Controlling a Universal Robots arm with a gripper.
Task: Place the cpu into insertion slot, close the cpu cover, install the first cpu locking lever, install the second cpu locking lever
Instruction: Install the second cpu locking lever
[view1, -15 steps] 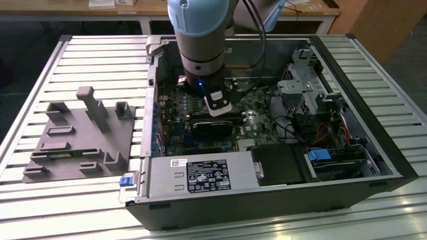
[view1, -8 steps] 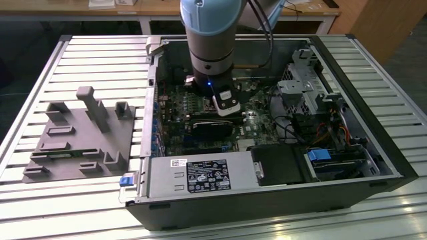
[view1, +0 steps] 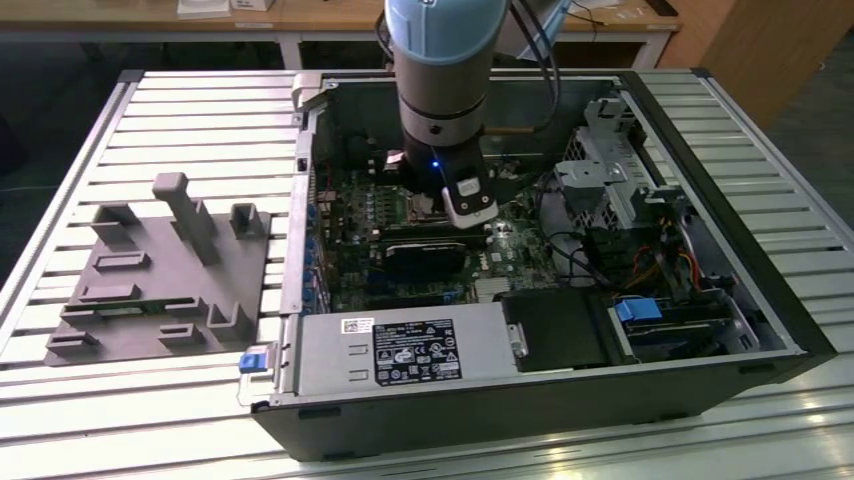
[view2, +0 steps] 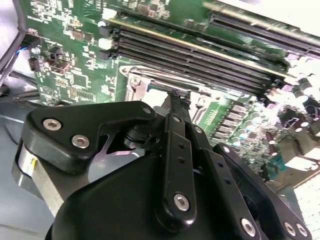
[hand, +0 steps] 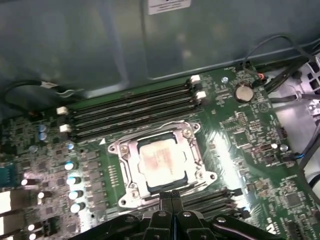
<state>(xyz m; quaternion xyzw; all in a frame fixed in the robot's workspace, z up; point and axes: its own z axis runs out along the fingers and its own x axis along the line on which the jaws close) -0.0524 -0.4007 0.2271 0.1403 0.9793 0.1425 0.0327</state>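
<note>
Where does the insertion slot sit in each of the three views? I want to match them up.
First wrist view: the insertion slot, holding the cpu, lies between the memory slots and the shut gripper.
Second wrist view: its corner peeks out beside the gripper.
Exterior view: hidden under the arm, mid-motherboard.
Shared landmark: the long black memory slots alongside it.
</note>
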